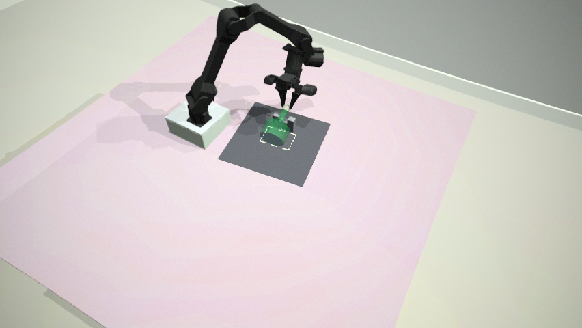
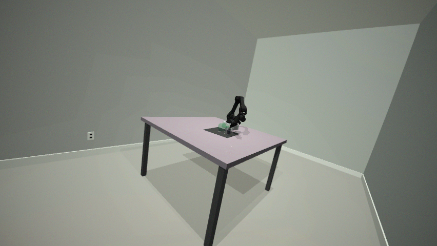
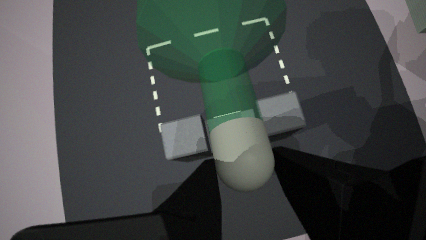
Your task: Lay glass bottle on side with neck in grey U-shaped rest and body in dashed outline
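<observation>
Green glass is gripped at the neck end: the bottle (image 1: 276,129) (image 2: 222,126) (image 3: 227,95) is held by its pale tip (image 1: 286,108) (image 3: 242,162) between the fingers of the gripper (image 1: 286,107) (image 2: 229,129) (image 3: 244,162), which is closed on it. The neck is seen between the two grey prongs of the rest (image 1: 291,123) (image 2: 228,131) (image 3: 184,137) in the wrist view, but whether it is borne by the rest cannot be told. The body is pointed away from the gripper, and the dashed outline (image 1: 288,149) (image 3: 155,95) is partly overlapped by it; in the top view, the right part of the outline is left uncovered. Whether the dark mat (image 1: 301,171) (image 2: 214,130) (image 3: 100,100) is touched by the body cannot be made out. The mat is laid on the pink table (image 1: 203,223) (image 2: 183,131) (image 3: 25,100), just beside the pale block (image 1: 205,140) on which the black arm (image 1: 219,57) (image 2: 241,103) is mounted.
</observation>
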You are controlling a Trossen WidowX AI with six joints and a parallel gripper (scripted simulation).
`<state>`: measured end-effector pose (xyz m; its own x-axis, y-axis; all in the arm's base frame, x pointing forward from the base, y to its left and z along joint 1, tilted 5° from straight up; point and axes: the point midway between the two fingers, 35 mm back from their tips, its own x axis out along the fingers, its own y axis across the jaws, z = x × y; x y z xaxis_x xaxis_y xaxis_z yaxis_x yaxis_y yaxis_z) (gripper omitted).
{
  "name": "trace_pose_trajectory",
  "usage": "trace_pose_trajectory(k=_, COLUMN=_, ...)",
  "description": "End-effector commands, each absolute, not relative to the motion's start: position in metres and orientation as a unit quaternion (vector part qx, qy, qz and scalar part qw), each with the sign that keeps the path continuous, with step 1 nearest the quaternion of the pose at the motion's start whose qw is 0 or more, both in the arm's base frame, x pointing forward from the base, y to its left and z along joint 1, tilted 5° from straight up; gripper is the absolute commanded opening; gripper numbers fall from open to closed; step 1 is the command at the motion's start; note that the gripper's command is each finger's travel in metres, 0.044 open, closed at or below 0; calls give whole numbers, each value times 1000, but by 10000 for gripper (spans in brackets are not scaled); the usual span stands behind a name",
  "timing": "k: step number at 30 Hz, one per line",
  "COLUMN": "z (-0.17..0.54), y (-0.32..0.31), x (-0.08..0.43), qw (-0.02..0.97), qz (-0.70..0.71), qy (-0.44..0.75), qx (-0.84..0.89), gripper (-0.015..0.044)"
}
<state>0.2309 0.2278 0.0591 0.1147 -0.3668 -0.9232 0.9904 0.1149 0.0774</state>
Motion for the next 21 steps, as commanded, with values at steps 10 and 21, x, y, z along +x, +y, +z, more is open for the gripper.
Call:
trace_pose_trajectory(k=10, z=50, y=233, x=231, qw=634, qz=-534, qy=395, qx=395, gripper=108)
trace_pose_trajectory(k=21, z=44, y=237, x=230, qw=636, qz=-532, qy=396, qx=395, gripper=108)
